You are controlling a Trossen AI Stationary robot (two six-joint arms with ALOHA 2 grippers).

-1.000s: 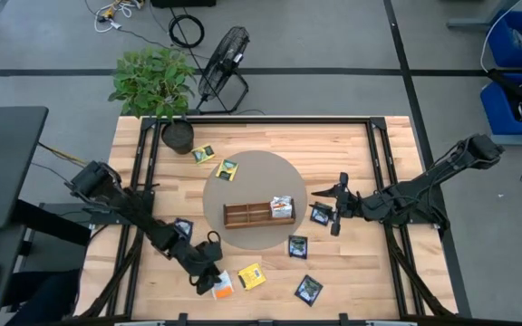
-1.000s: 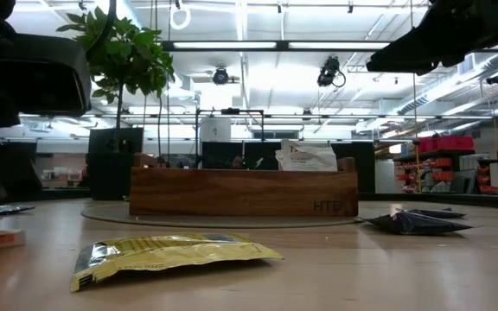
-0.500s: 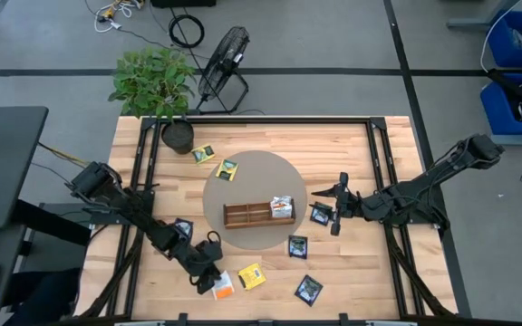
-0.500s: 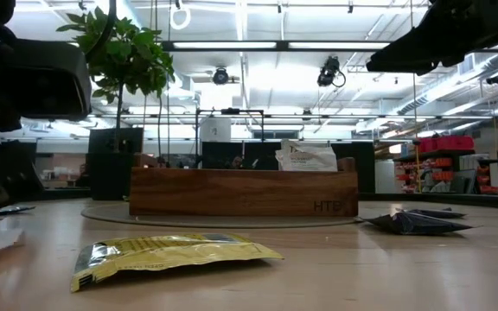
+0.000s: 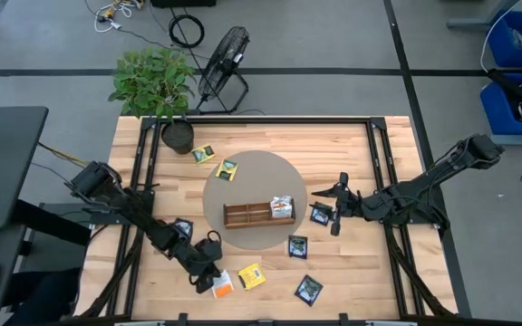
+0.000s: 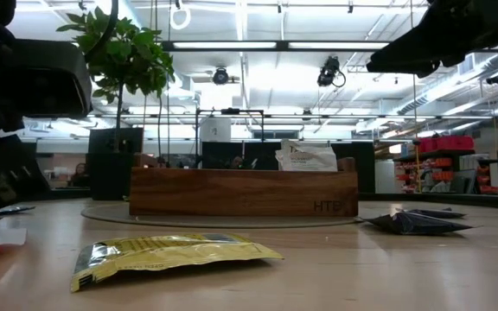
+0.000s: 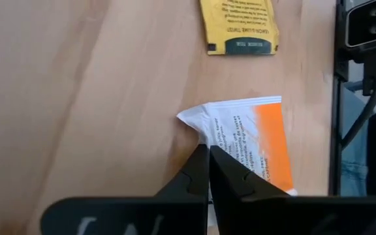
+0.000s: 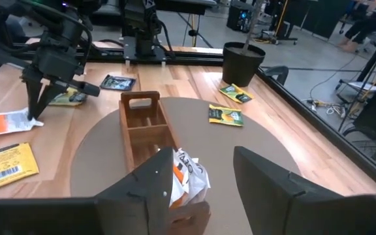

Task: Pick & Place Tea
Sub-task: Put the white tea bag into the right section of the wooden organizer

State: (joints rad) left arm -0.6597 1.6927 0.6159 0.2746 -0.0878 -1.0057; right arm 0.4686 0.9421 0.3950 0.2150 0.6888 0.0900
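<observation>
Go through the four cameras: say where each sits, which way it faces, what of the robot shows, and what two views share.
High: overhead, straight down on the table; both arms show.
Low: table height, level across to the wooden tray; arms dark at top and left.
Left wrist: down on the left gripper, shut on the white-and-orange sachet.
Right wrist: past the open right gripper toward the tray and left arm.
Shared: yellow sachet in low and left wrist.

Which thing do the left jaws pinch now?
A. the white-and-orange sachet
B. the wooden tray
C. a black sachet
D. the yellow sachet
A: in the left wrist view the left gripper is shut on a corner of the white-and-orange sachet; the yellow sachet lies apart, untouched.
</observation>
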